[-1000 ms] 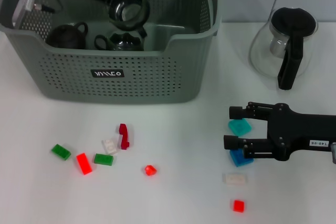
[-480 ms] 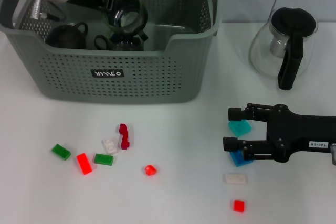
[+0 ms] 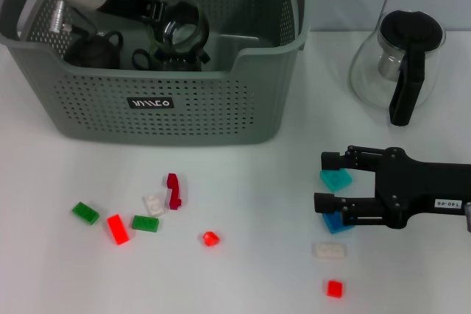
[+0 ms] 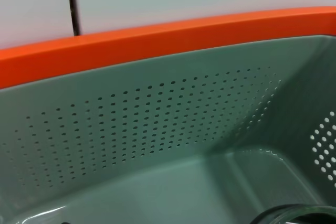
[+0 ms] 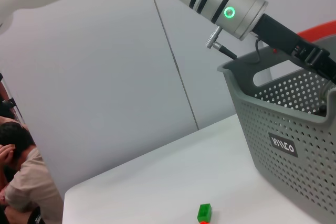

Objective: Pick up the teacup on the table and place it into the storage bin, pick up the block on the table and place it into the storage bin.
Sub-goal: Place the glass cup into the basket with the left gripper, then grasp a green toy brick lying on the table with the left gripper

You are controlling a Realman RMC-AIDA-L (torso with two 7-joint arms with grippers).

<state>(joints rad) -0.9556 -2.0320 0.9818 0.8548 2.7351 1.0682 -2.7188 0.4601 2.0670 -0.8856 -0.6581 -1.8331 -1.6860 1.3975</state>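
The left gripper reaches down inside the storage bin, clenched around a clear glass teacup held just above two dark teacups resting on the bin floor. The right gripper hovers well above the white surface, its fingers spread wide apart and grasping nothing, straddling a teal block and a blue block. A white block and a red one lie just beyond. More green, red and white blocks are scattered before the bin. A glass carafe stands behind the right gripper.
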